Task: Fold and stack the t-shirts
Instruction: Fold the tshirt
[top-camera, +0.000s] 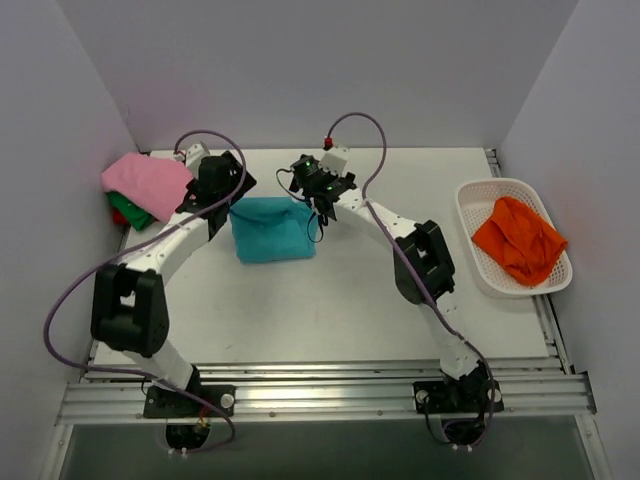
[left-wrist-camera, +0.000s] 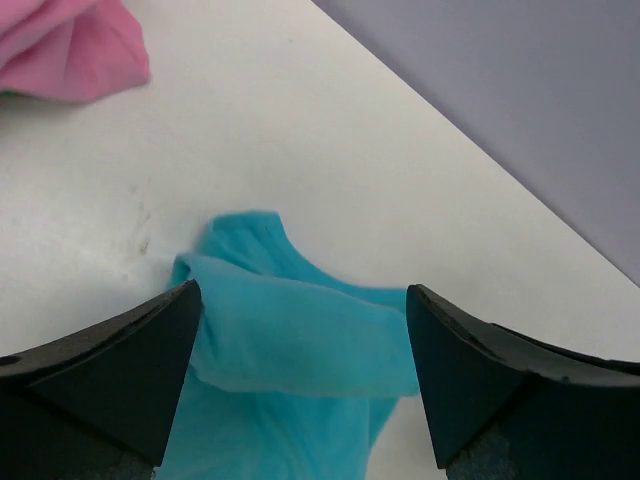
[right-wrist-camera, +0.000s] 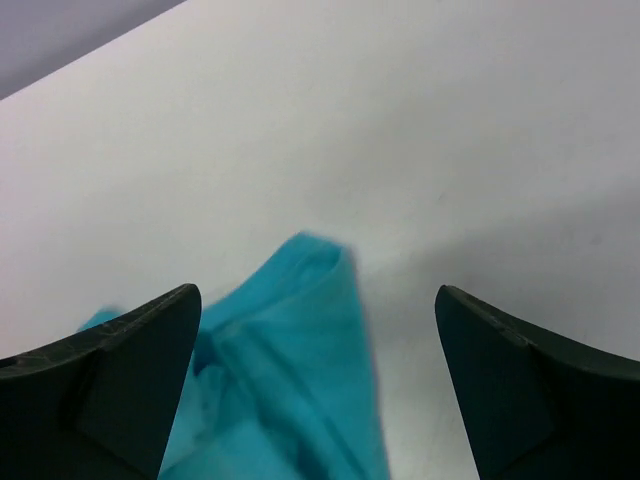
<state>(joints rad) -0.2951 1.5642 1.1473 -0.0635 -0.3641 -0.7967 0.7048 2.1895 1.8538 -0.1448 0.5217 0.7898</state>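
A folded teal t-shirt (top-camera: 270, 228) lies on the white table between the two wrists. My left gripper (top-camera: 222, 203) hangs over its far left corner, jaws wide apart, the teal cloth (left-wrist-camera: 300, 340) lying loose below them. My right gripper (top-camera: 322, 205) is over the far right corner, also open, with a blurred peak of teal cloth (right-wrist-camera: 300, 340) under it and nothing pinched. A pink t-shirt (top-camera: 148, 182) tops a pile at the far left, with green (top-camera: 128, 208) and red cloth peeking out under it. An orange t-shirt (top-camera: 518, 240) lies in the basket.
The white lattice basket (top-camera: 478, 255) stands at the right edge of the table. Grey walls close in at the back and both sides. A metal rail (top-camera: 320, 385) with both arm bases runs along the near edge.
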